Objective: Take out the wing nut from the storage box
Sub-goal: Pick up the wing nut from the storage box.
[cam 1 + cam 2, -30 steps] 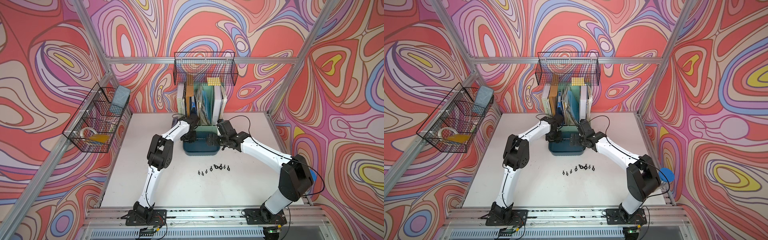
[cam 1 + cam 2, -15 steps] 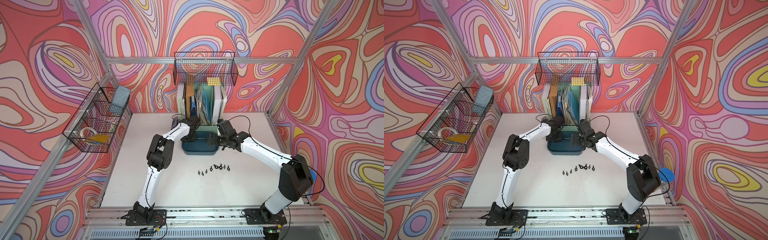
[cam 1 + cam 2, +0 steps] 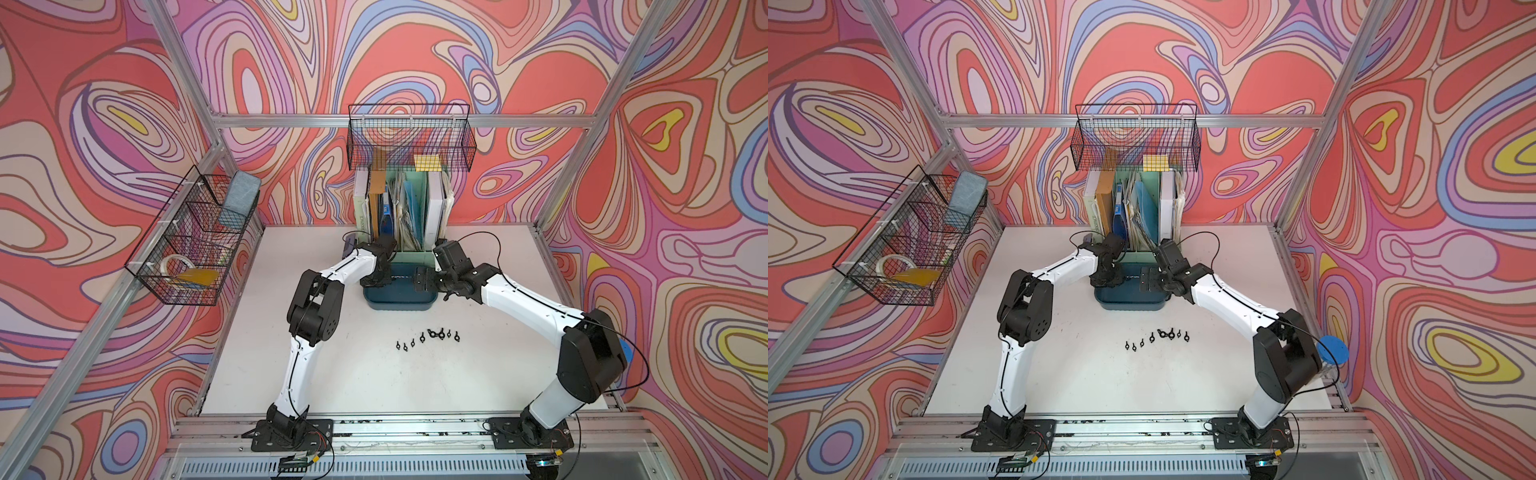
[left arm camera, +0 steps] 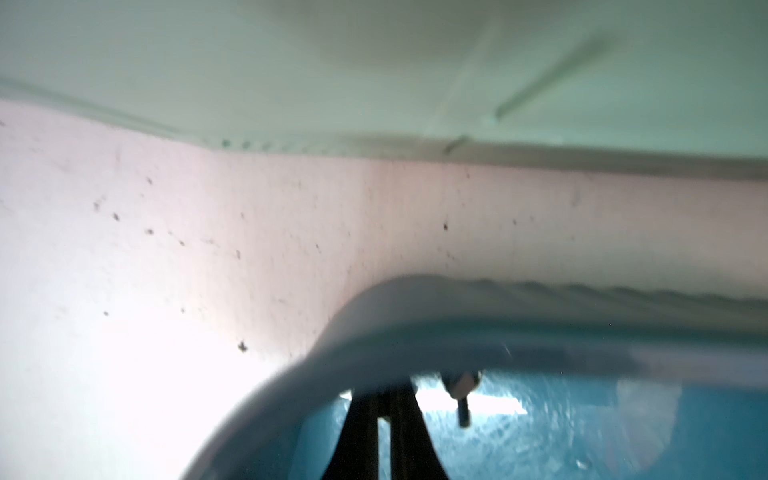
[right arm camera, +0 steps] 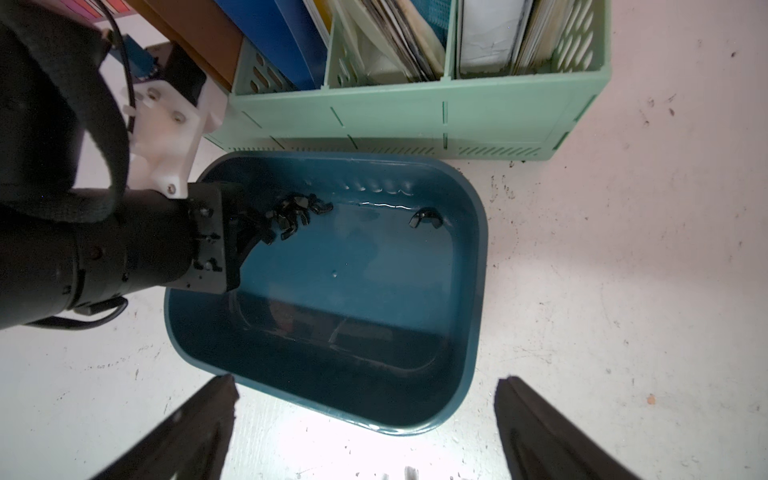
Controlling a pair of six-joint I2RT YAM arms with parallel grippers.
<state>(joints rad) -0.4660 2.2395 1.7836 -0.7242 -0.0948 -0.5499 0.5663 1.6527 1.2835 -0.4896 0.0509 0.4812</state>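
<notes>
L fingers are pressed together and dipped inside the storage box at its L-arm end. Their tips sit right at the wing-nut cluster, which is piled vs the wall nearest the file holder. We can't tell whether a nut is actually pinched btwn them, since black tips & black nuts merge. In the L wrist view the same fingers show as two dark blades w/ only a hairline gap. The box's teal rim arches over them, & a small blurred metal bit sits just beside the tips; we can't identify it. R fingers stand wide apart w/ nothing btwn them, hanging above the box & touching nothing. In both top views the R arm's wrist sits over the box's R-arm end. A lone wing nut lies on the box floor by that same far wall, toward the R-arm end & apart from the cluster. The rest of the floor is bare teal. In both top views the box rests on the white worktop, just in front of the mint-green file holder packed w/ books & papers. A row of wing nuts lies out on the worktop, well apart from the box, on the side toward the arm bases. One black wire basket hangs on the back wall above the file holder; we see a second basket on the L wall.
</notes>
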